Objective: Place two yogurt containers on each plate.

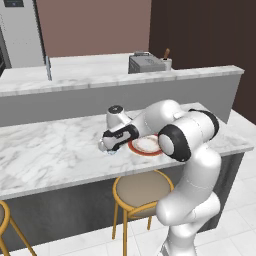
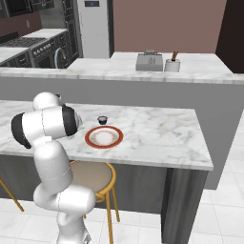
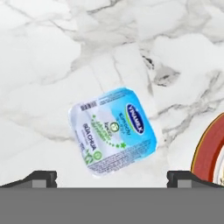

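The marble table (image 1: 55, 150) carries everything here; on it lies the red-rimmed plate (image 2: 104, 137), bare of cups, with a dark yogurt cup (image 2: 102, 120) standing just beyond it at twelve o'clock; in the hand view the plate's rim shows at four o'clock; the pale blue-and-white yogurt cup (image 3: 113, 131) sits on the marble just beside that plate, lid up and turned askew, directly under the gripper (image 3: 112, 178); the jaws stand wide apart, one tip at either side of the cup, holding nothing. The step in hand looks like picking up this cup; the next move likely calls for lowering squarely, matching its skewed sides, then closing.
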Robot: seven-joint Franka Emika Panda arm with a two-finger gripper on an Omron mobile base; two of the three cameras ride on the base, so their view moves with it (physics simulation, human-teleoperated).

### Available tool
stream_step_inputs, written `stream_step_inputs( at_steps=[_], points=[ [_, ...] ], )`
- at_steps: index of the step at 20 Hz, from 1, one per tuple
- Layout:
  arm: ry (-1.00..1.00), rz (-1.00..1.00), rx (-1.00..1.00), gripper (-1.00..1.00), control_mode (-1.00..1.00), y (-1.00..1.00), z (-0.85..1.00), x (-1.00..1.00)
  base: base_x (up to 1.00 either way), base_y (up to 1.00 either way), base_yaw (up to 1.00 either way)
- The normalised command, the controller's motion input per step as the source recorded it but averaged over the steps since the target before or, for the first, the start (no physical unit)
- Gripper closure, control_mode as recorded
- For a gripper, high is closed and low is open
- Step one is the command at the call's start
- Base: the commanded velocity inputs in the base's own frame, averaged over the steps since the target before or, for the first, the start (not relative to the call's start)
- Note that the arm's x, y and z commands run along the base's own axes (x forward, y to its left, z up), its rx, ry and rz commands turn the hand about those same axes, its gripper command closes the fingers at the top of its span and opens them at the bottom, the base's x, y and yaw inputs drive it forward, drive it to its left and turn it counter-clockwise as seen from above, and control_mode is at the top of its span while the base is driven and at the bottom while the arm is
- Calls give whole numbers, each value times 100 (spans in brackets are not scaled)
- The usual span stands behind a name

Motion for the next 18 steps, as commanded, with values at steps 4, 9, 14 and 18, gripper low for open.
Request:
stream_step_inputs(
  at_steps=[4, 9, 14, 18],
  points=[
    [0, -9, 0, -100, -100, 0, -5, 36, 0, 0, 0],
    [0, -4, 0, -100, -100, 1, -6, 24, 0, 0, 0],
    [0, 0, 0, -100, -100, 14, -1, 8, 0, 0, 0],
    [3, 0, 0, -100, -100, 21, -7, 6, 0, 0, 0]
  ],
)
